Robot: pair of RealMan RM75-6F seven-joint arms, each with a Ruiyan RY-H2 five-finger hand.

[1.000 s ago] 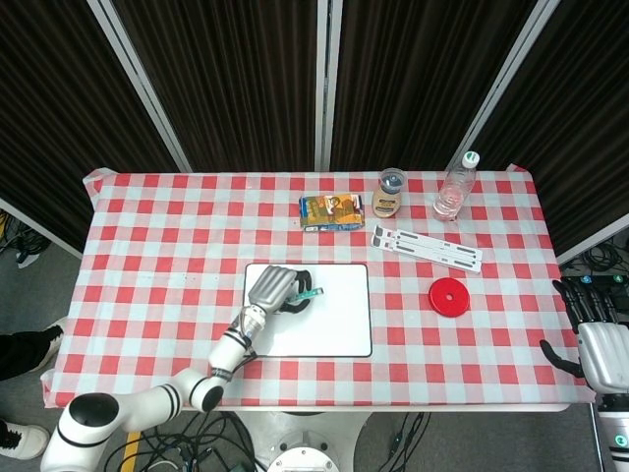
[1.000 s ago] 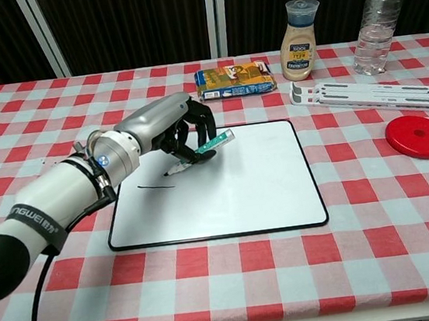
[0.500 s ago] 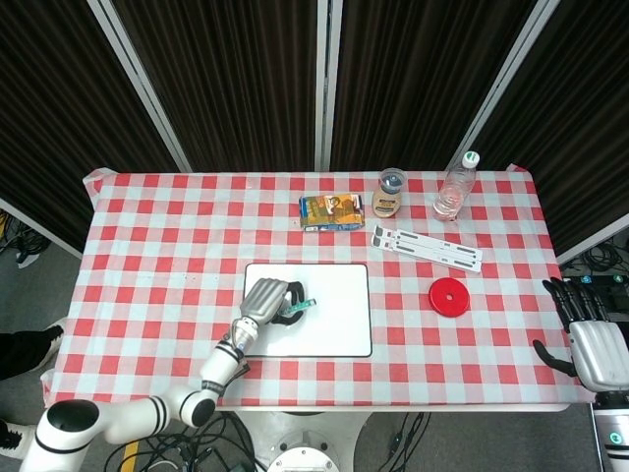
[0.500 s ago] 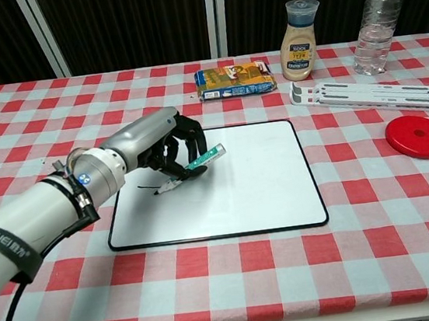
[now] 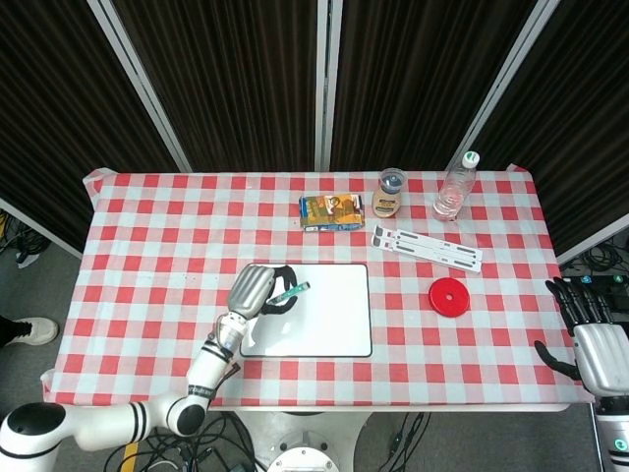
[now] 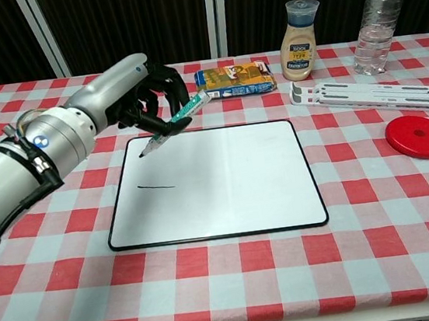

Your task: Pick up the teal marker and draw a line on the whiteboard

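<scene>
The left hand (image 6: 139, 91) pinches the teal marker (image 6: 173, 125) between its dark fingers, the hand sitting over the far-left corner of the whiteboard (image 6: 225, 183). The marker's long axis slants down and away from the hand toward the board, cap end up near the fingers, dark tip lowest and pointing at the board's upper-left region. From the chest view the tip hangs clearly above the white surface rather than touching it. A short dark line (image 6: 157, 187) lies on the board nearer the robot than the tip — below the hand and slightly toward its own body — so a stroke is already there. Any further stroke turns on that one relation: the board lies directly beneath the tip, and the marker would need to descend along its own slant to meet it. The right hand (image 5: 593, 339) is well apart at the right desk edge, fingers spread, holding nothing; the left is plainly the nearer.
</scene>
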